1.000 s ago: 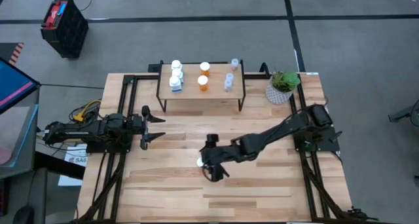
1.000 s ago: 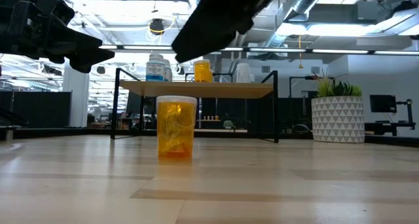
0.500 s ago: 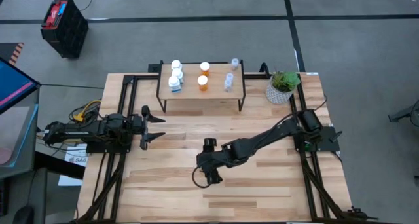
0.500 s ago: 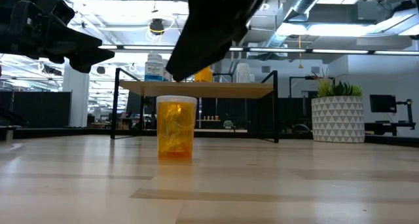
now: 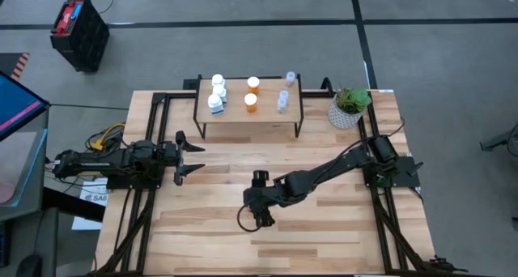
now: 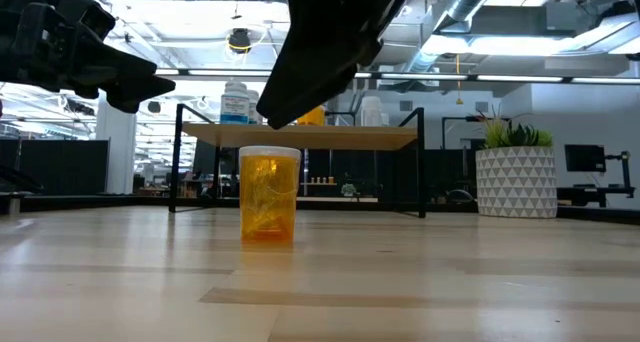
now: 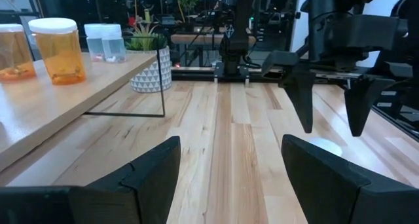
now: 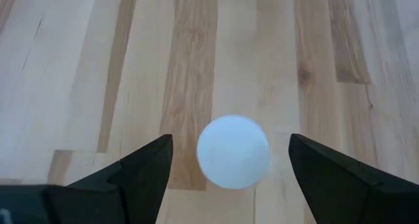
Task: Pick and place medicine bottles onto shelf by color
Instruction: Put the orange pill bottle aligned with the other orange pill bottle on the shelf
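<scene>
We see the right gripper [image 8: 229, 162] poised directly above an orange bottle [image 6: 268, 195] standing upright on the worktop [image 5: 324, 228], well in front of the shelf [image 5: 267, 112]; its fingers [image 8: 340, 178] are spread wide either side of the white cap [image 8: 234, 150] and grip nothing. On the shelf we count three white bottles [image 5: 217, 93], two orange bottles [image 5: 252, 93] and three clear bottles [image 5: 286, 92]. The left gripper [image 5: 188, 154] waits left of the shelf front, fingers wide apart, empty.

orange bottle [image 6: 268, 195] with white cap, dark arms, pale striped wooden table [image 6: 420, 282]
</scene>
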Robot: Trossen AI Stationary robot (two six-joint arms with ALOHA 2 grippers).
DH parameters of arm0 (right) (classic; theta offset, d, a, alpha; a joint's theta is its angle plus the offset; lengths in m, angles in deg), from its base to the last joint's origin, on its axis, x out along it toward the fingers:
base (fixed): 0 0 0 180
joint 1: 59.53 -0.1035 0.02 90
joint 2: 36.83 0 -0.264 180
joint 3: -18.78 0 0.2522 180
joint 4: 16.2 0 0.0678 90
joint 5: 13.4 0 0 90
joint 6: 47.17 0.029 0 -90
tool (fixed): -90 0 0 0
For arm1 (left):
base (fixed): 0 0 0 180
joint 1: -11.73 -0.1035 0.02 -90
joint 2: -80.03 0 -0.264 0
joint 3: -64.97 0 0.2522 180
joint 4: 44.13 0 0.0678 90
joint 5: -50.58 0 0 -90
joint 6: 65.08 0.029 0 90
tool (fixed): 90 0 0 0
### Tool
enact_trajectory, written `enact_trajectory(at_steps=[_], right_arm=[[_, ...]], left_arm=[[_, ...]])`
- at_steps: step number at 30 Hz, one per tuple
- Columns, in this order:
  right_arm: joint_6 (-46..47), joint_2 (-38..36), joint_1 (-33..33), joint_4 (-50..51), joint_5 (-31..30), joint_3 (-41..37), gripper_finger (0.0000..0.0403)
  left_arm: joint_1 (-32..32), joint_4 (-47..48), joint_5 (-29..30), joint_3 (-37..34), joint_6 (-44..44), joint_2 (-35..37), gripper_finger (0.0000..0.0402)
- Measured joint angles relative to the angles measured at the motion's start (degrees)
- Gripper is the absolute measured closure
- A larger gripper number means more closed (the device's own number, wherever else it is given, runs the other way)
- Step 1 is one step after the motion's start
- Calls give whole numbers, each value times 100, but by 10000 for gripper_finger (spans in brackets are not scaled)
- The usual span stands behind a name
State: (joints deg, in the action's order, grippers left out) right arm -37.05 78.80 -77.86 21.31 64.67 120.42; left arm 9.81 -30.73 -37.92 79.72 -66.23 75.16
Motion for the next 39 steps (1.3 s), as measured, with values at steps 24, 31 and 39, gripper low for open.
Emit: enact_trajectory(at_steps=[24,31,39], right_arm=[[0,-2,119,-620,-9,-584,79],[-5,125,184,-779,-15,-569,79],[-7,601,182,-744,9,-425,79]], left_arm=[[0,0,0,0,-10,0,148],[-1,-1,0,0,-7,0,148],[0,-1,2,0,-9,-35,148]])
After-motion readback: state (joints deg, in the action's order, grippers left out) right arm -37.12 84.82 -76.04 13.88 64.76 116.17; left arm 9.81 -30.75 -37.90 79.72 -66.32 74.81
